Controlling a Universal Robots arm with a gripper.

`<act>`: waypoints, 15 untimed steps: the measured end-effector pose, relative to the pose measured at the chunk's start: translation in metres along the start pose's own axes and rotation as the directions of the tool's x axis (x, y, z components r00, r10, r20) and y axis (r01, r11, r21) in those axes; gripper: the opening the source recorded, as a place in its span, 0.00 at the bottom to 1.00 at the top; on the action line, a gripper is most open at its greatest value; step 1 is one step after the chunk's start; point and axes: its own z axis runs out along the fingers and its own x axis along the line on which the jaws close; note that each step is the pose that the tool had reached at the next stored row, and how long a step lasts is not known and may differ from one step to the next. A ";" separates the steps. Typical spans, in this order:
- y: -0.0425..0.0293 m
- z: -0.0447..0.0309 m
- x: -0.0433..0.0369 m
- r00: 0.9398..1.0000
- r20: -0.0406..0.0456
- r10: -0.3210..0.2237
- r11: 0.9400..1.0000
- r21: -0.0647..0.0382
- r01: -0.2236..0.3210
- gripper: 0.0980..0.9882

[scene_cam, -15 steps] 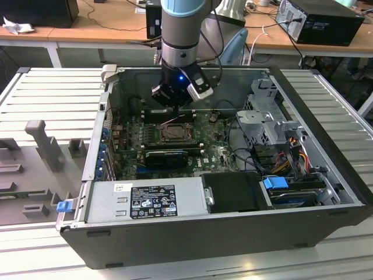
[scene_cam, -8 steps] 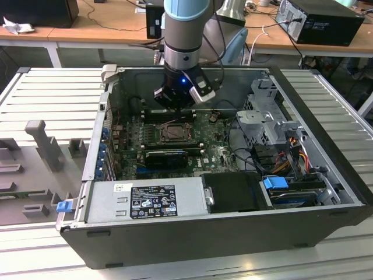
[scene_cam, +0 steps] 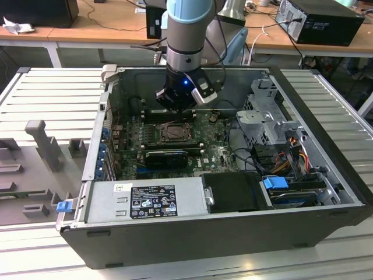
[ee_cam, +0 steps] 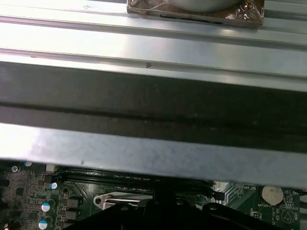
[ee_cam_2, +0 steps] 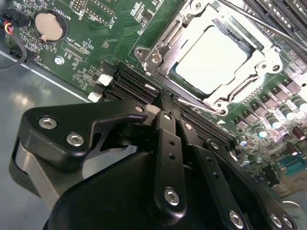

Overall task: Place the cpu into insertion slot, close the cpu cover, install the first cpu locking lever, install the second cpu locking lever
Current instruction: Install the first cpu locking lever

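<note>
The cpu (ee_cam_2: 213, 52) lies flat in the insertion slot (scene_cam: 173, 132), its silver top showing through the cut-out. The cpu cover (ee_cam_2: 169, 34) is folded down over it. One thin locking lever (ee_cam_2: 201, 104) runs along the socket's side nearest my fingers. Another lever (ee_cam_2: 268, 24) runs along the opposite side. My gripper (ee_cam_2: 169, 103) is shut with nothing between its fingers, the tips close to the end of the nearer lever. In the exterior view the gripper (scene_cam: 178, 100) hangs inside the case just behind the socket.
Black memory slots (ee_cam_2: 134, 86) lie between my fingers and the socket. A coin battery (ee_cam_2: 48, 26) sits on the green board. A black expansion card (scene_cam: 166, 156), the power supply (scene_cam: 145, 201), a drive cage (scene_cam: 265, 116) and cables (scene_cam: 291, 154) crowd the case.
</note>
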 end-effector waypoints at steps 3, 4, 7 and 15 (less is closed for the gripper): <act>-0.0003 0.0026 -0.0013 1.000 0.000 0.000 1.000 0.000 0.000 0.01; -0.0005 0.0043 -0.0017 1.000 0.000 0.000 1.000 0.000 0.000 0.01; -0.0009 0.0074 -0.0025 1.000 0.000 0.000 1.000 0.000 0.000 0.01; -0.0016 0.0120 -0.0029 1.000 -0.001 0.000 1.000 0.013 0.000 0.01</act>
